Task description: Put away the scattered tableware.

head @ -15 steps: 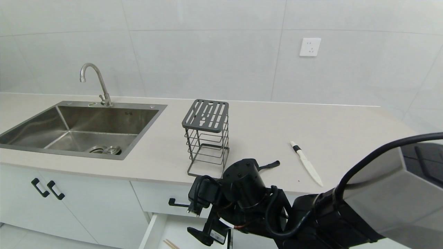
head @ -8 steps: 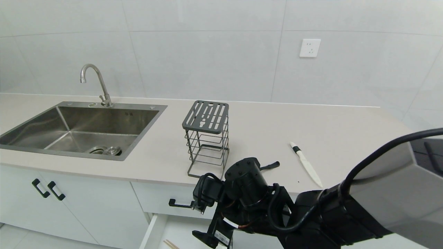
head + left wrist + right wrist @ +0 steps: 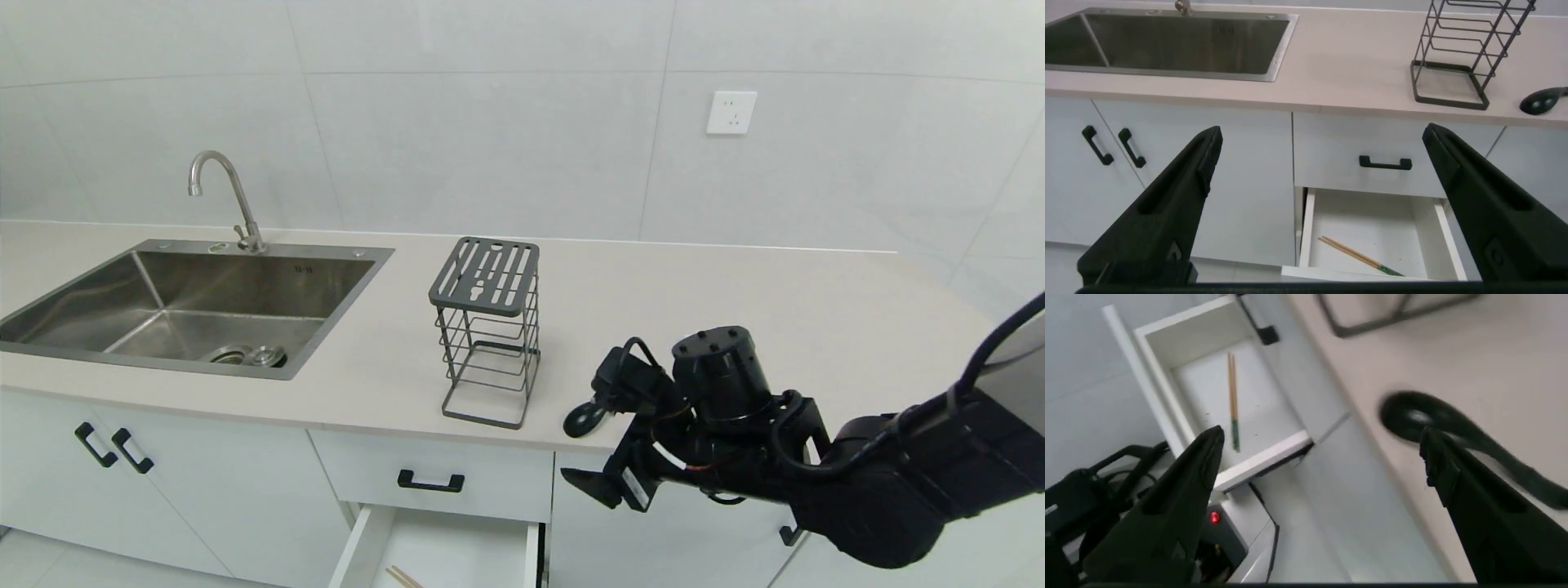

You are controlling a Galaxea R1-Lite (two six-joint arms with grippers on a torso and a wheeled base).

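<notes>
A black spoon [image 3: 583,419] lies on the countertop [image 3: 735,294] near its front edge, bowl toward the wire rack [image 3: 488,327]; its handle runs behind my right arm. My right gripper [image 3: 1321,439] hovers open just off the counter edge, close above the spoon [image 3: 1429,416] and holding nothing. Below, a drawer [image 3: 367,547] stands pulled out with a pair of chopsticks [image 3: 1360,256] inside. My left gripper [image 3: 1323,132] hangs wide open and unloaded, above counter height in front of the cabinets and facing that drawer [image 3: 1372,233].
A steel sink [image 3: 73,306] with a faucet [image 3: 233,196] is set into the counter's left part. The dark wire rack [image 3: 1470,49] stands mid-counter, left of the spoon [image 3: 1543,100]. Cabinet doors with black handles [image 3: 110,445] sit under the sink.
My right arm has swung right, from in front of the drawers to the counter edge by the spoon. It now covers the white knife that lay to the right.
</notes>
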